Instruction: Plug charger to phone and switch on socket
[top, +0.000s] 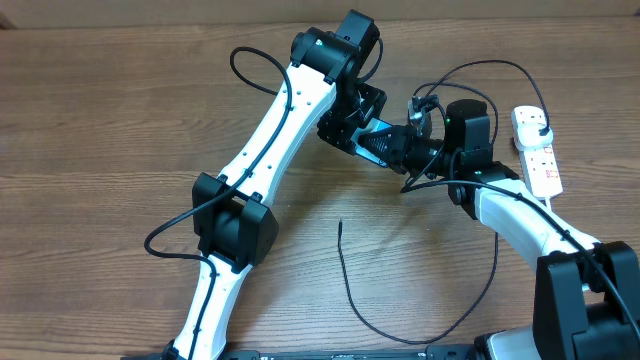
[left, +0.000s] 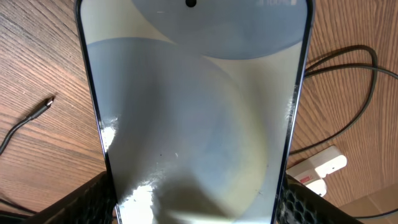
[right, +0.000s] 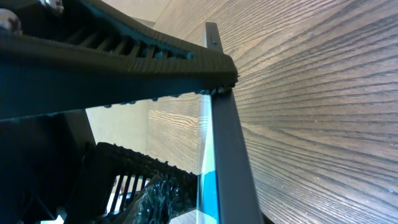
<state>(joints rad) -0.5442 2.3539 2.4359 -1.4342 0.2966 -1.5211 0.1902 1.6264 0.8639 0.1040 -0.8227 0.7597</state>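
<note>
The phone (top: 385, 140) hangs above the table between my two grippers. In the left wrist view the phone (left: 193, 112) fills the frame, its glass reflecting the ceiling. My left gripper (left: 196, 202) is shut on it, with fingers (left: 87, 199) against both long edges. My right gripper (right: 193, 124) straddles the phone's edge (right: 233, 162). Its upper finger touches that edge, and I cannot make out whether both fingers press. The charger (top: 345, 270) lies loose on the table, its small tip (left: 46, 104) bare on the wood. The white socket (top: 537, 150) lies at the far right.
The left arm (top: 260, 160) crosses the table from the bottom left. The right arm (top: 520, 215) comes in from the bottom right, over part of the charger's loop. Black robot wires (top: 480, 68) arch above the right gripper. The socket (left: 320, 168) shows beside the phone.
</note>
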